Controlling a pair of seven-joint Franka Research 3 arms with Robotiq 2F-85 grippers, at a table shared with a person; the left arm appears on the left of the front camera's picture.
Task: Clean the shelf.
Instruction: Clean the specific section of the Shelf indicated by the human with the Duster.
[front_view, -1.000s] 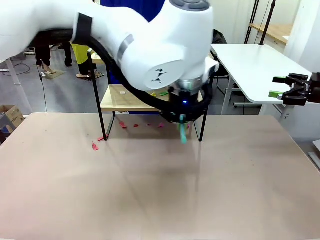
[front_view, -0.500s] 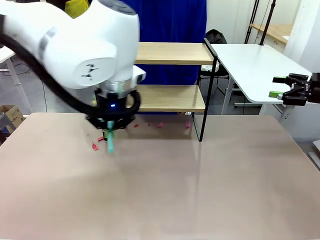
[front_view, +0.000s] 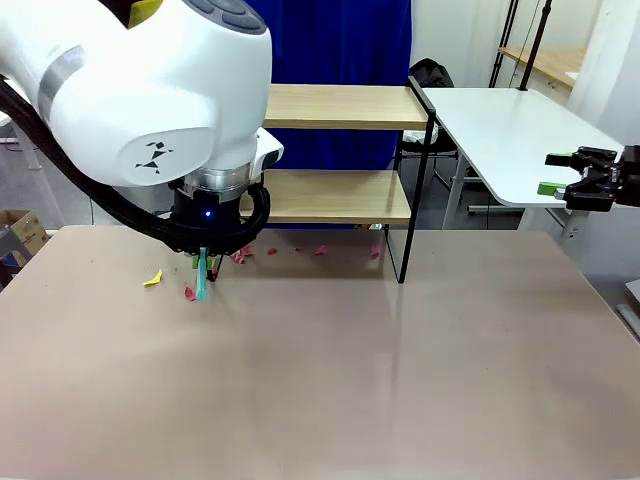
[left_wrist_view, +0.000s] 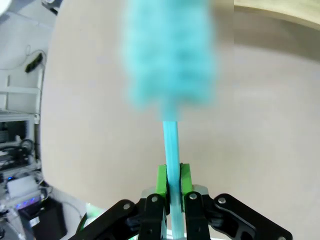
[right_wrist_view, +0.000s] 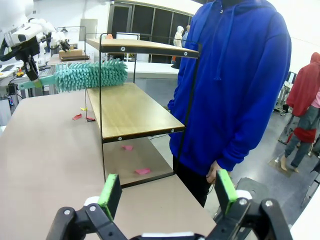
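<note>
At the far middle of the desk (front_view: 400, 380) stands the shelf (front_view: 340, 105); our left end effector (left_wrist_view: 172, 177) grips the duster (left_wrist_view: 170, 65) tight, so we should sweep the scraps (front_view: 189, 292) gently together; the right end effector (right_wrist_view: 167, 191) gapes empty.

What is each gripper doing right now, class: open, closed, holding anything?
Left gripper: closed on the teal duster, gripping its handle.
Right gripper: open, holding nothing.

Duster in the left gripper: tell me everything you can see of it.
The duster is turquoise: a fluffy, fibre-like head on a thin, flat, plastic-looking handle. The left gripper is shut on the handle. It seems roughly level, head by the end post of the shelf, between its boards' heights; whether they touch is unclear.
</note>
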